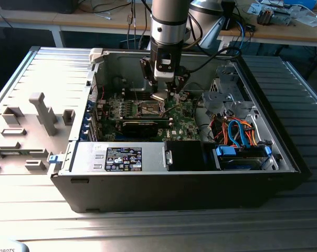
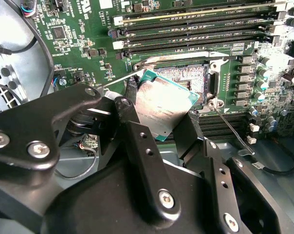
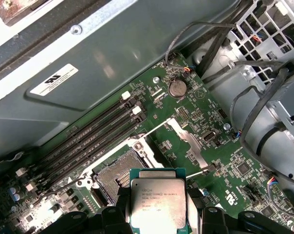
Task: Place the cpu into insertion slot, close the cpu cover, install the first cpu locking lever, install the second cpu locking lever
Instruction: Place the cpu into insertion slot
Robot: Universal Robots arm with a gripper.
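Observation:
My gripper [image 1: 166, 88] hangs inside the open computer case, shut on the cpu [image 1: 159, 96], a silver-faced square chip with a green edge. Both wrist views show the cpu [image 2: 164, 105] [image 3: 158, 202] pinched between the black fingers [image 2: 132, 114], tilted and held just above the board. The insertion slot [image 3: 117, 176] [image 2: 186, 78] lies bare and dark beside the chip, its pins showing. The cpu cover [image 3: 187, 141] stands swung open off the slot. A thin wire lever [image 2: 232, 129] stands unlatched alongside the slot.
Long memory slots [image 2: 195, 29] run beside the socket. A grey drive cage [image 1: 226, 89] and orange and blue cables [image 1: 237, 131] fill the exterior view's right side of the case. The power supply [image 1: 122, 157] sits at the front. Grey fixture blocks [image 1: 38, 115] stand outside the case.

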